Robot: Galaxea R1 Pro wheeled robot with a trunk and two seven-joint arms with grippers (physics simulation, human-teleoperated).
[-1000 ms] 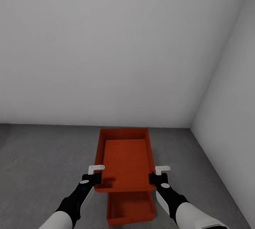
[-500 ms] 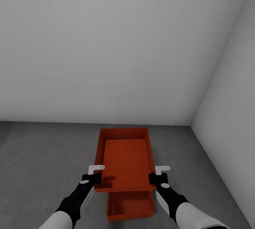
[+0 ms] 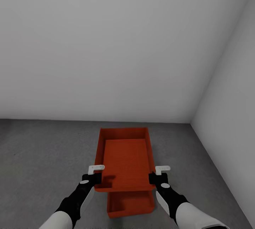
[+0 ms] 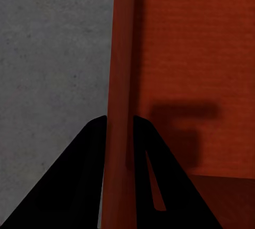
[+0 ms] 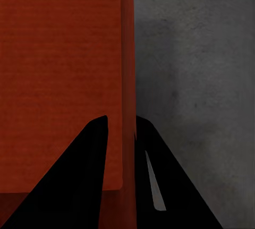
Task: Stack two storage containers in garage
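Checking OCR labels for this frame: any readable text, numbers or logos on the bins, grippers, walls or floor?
None readable in any view.
Held container: plain ribbed orange-red plastic, no label.
Lower container: no marking.
Left gripper, right gripper: no print.
Wall and floor: bare.

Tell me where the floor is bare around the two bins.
Bare concrete floor stretches left of the held container, up to the back wall. A narrower strip lies right of it, bordered by the side wall. It is crowded at the lower container, between the left claw and the right claw.
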